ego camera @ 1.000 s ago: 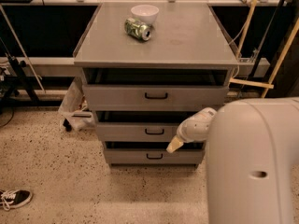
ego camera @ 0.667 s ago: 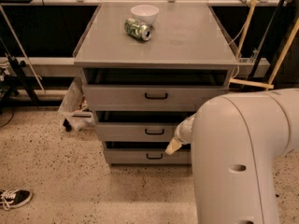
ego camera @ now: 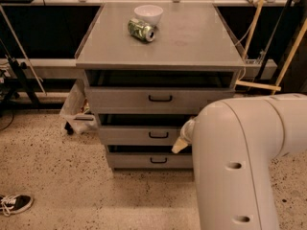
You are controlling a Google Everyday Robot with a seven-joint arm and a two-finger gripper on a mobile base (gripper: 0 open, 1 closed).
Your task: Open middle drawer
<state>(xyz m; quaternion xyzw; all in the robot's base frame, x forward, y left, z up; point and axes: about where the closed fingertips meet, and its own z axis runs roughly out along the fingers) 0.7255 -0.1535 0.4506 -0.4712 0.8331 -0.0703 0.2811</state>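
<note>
The grey cabinet [ego camera: 160, 37] has three flat drawer fronts stacked, each with a small black bar handle. The middle drawer [ego camera: 136, 135] is the medium-sized front, and its handle [ego camera: 158, 135] sits at its centre. A dark gap shows above its front. My gripper [ego camera: 179, 145] shows as a cream tip just right of that handle, in front of the middle drawer's right part. My big white arm [ego camera: 240, 166] hides the right ends of the middle and bottom drawers.
The top drawer [ego camera: 144, 99] and the bottom drawer [ego camera: 139, 160] sit above and below. A white bowl [ego camera: 148, 13] and a green can [ego camera: 142, 29] lie on the cabinet top. A black shoe [ego camera: 17, 204] lies on the speckled floor at left. Poles and cables stand at right.
My arm has swung left, covering more of the drawers' right side. The gripper tip stays near the middle drawer's handle. The drawers have not moved.
</note>
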